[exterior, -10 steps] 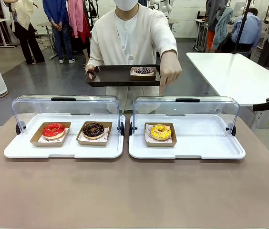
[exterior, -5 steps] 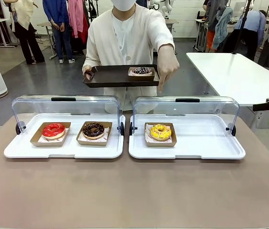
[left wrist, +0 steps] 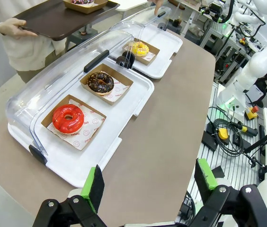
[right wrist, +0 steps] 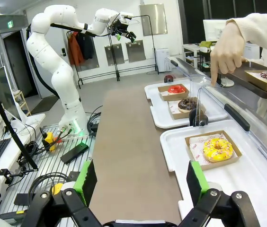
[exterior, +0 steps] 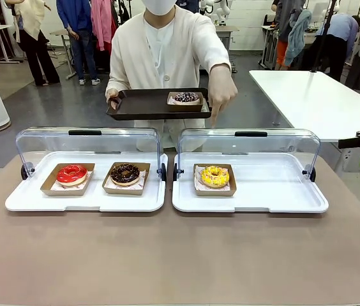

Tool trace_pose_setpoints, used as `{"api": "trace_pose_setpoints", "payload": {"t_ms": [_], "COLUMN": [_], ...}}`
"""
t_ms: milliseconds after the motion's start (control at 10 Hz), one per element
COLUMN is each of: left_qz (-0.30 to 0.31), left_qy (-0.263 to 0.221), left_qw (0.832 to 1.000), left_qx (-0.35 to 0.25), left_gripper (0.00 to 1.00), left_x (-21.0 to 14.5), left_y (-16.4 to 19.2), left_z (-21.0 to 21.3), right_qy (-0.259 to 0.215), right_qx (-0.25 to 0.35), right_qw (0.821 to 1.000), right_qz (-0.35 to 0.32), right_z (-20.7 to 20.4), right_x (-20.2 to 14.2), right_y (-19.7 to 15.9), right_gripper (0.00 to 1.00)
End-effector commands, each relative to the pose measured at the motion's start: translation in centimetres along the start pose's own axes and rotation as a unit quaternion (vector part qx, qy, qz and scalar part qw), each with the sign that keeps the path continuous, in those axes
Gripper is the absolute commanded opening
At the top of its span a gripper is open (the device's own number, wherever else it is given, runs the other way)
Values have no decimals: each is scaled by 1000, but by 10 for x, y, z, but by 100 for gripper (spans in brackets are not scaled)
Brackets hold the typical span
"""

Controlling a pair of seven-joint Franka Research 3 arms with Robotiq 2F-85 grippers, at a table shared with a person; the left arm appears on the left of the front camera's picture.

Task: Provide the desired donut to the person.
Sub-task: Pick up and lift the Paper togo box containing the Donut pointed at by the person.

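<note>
The person (exterior: 167,51) in a cream-white cardigan stands at the far side and holds a dark tray (exterior: 138,105) carrying a sprinkled chocolate donut (exterior: 185,97). The person's other hand (exterior: 221,94) points a finger down over the right case, above the yellow donut (exterior: 214,176) in its brown box. A red donut (exterior: 71,173) and a chocolate donut (exterior: 125,173) lie in the left case. My left gripper (left wrist: 148,184) hangs open past the table's left end, nearest the red donut (left wrist: 68,118). My right gripper (right wrist: 140,182) stands open past the right end, near the yellow donut (right wrist: 218,149).
Two white display trays (exterior: 33,201) (exterior: 295,197) have clear lids (exterior: 87,143) (exterior: 250,145) raised at the back. The brown tabletop (exterior: 180,255) in front of them is bare. My left arm (right wrist: 53,52) shows far off in the right wrist view. A white table (exterior: 314,95) stands at the back right.
The person has shifted slightly to the left, carrying the dark tray with them. The pointing hand stays above the right case. Both grippers remain open.
</note>
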State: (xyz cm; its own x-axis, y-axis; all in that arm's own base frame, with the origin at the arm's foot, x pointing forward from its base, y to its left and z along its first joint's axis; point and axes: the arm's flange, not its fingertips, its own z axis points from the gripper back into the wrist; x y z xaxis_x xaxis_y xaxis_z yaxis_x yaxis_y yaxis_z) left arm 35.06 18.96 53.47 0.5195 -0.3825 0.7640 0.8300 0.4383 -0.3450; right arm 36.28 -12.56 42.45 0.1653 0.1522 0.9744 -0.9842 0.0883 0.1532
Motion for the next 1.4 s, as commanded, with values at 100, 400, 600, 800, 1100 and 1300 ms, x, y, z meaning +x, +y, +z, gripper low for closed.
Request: {"api": "trace_pose_setpoints", "payload": {"t_ms": [100, 400, 600, 800, 1100, 1300], "left_qz": [-6, -6, -6, -6, -6, -6], "left_qy": [-11, -11, -11, -11, -11, -11], "left_qw": [1000, 1000, 1000, 1000, 1000, 1000], "left_qx": [-3, -3, -3, -3, -3, -3], "left_gripper": [100, 100, 100, 100, 100, 100], "left_x": [0, 0, 0, 0, 0, 0], "left_y": [-1, -1, -1, -1, -1, -1], "left_z": [1, 1, 1, 1, 1, 1], "right_qy": [-3, 0, 106, 273, 417, 470], "right_qx": [-5, 0, -19, -1, 25, 22], "right_qw": [1000, 1000, 994, 958, 894, 861], "right_qz": [2, 0, -19, -90, -162, -190], "right_z": [-1, 0, -4, -25, -82, -128], "right_x": [1, 0, 13, 43, 106, 132], "right_y": [-2, 0, 5, 6, 6, -2], "right_gripper": [100, 100, 100, 100, 100, 100]}}
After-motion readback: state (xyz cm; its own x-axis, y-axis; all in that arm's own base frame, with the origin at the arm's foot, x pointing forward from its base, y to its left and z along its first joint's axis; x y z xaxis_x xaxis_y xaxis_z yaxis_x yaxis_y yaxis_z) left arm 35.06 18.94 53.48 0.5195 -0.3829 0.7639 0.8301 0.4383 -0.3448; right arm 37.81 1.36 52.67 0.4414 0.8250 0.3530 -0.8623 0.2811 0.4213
